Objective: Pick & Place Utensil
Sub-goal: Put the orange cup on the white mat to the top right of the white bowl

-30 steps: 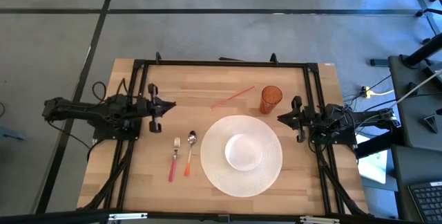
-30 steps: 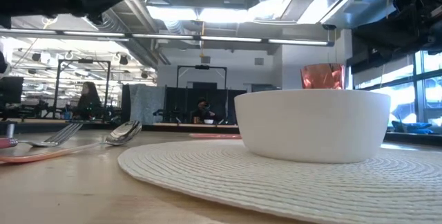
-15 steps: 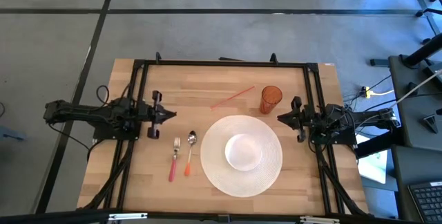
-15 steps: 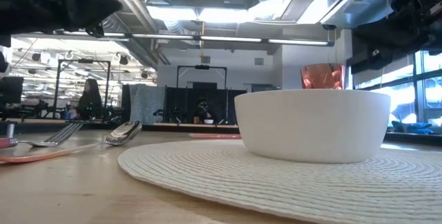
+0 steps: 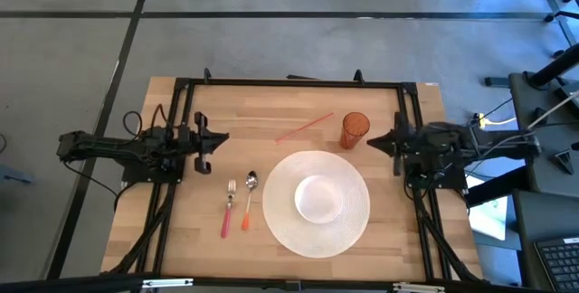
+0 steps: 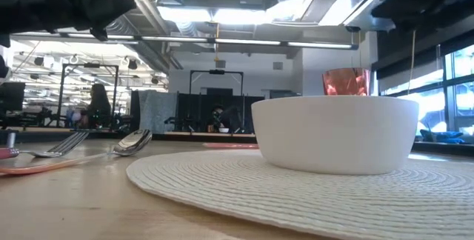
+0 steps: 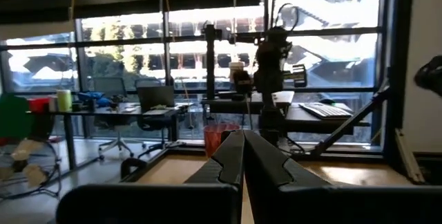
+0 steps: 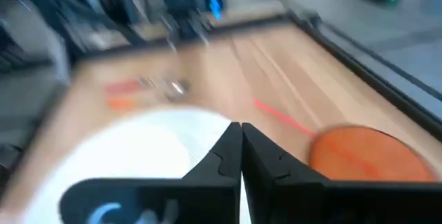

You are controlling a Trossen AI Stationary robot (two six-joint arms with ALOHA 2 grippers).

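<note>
A fork with a pink handle point(image 5: 229, 207) and a spoon with an orange handle point(image 5: 249, 198) lie flat on the wood left of a round white placemat point(image 5: 316, 203); the low view shows them at far left, the spoon point(image 6: 132, 141) nearer the mat. A white bowl point(image 5: 318, 197) sits on the mat. My left gripper point(image 5: 223, 138) is shut, above the table beyond the utensils, touching nothing. My right gripper point(image 5: 371, 146) is shut, raised beside the orange cup point(image 5: 355, 128).
A thin red straw point(image 5: 305, 127) lies on the wood near the far edge, left of the orange cup. A black frame point(image 5: 289, 83) runs round the table. Bare wood lies between the left gripper and the straw.
My right arm has lifted and shifted slightly toward the table's far edge, tipping its wrist downward so that its view blurs. My left gripper has dipped toward the near edge and come back. The utensils, bowl and cup have stayed put.
</note>
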